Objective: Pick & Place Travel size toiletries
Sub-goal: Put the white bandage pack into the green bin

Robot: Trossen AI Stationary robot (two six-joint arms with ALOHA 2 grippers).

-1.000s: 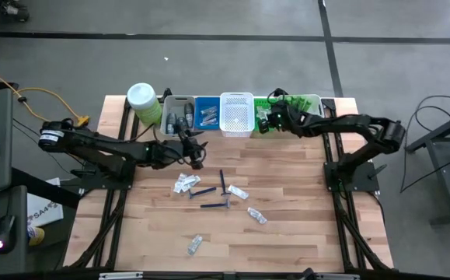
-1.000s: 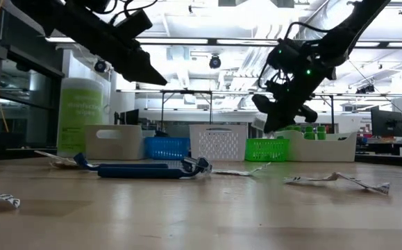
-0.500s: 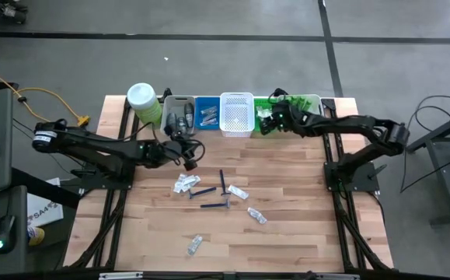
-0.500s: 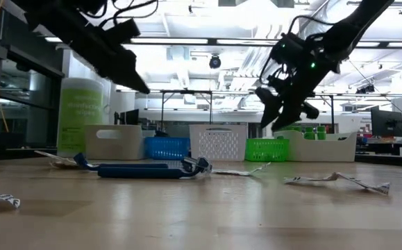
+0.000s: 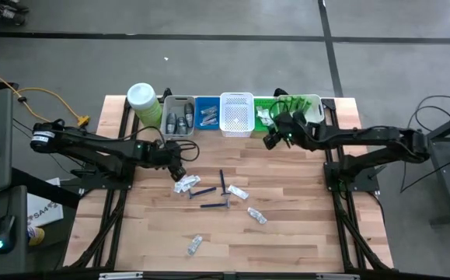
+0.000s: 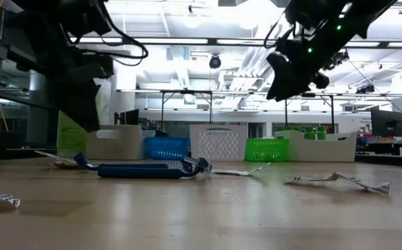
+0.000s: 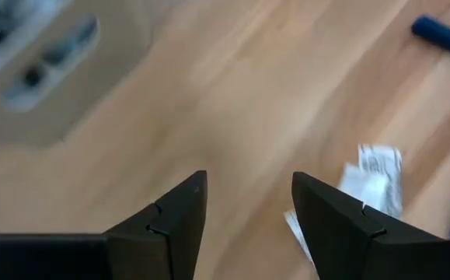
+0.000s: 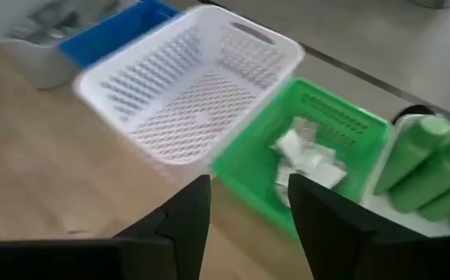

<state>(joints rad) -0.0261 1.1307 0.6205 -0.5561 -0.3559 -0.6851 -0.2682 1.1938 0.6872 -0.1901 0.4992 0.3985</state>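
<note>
Wooden desk (image 5: 302, 218): loose sachets (image 5: 184, 183), frame centre, await sorting.
Left pincer (image 7: 248, 206): open, empty, poised above them.
Right pincer (image 8: 248, 206): open, empty, beside green bin (image 8: 318, 144).

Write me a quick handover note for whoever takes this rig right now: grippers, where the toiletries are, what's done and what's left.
Left gripper: open, empty, above the table near a clear sachet.
Right gripper: open, empty, by the green bin.
Done: sachets lie in the green bin; items in the grey bin and blue bin.
Left: sachets and blue sticks loose mid-table, one sachet nearer the front edge.
</note>
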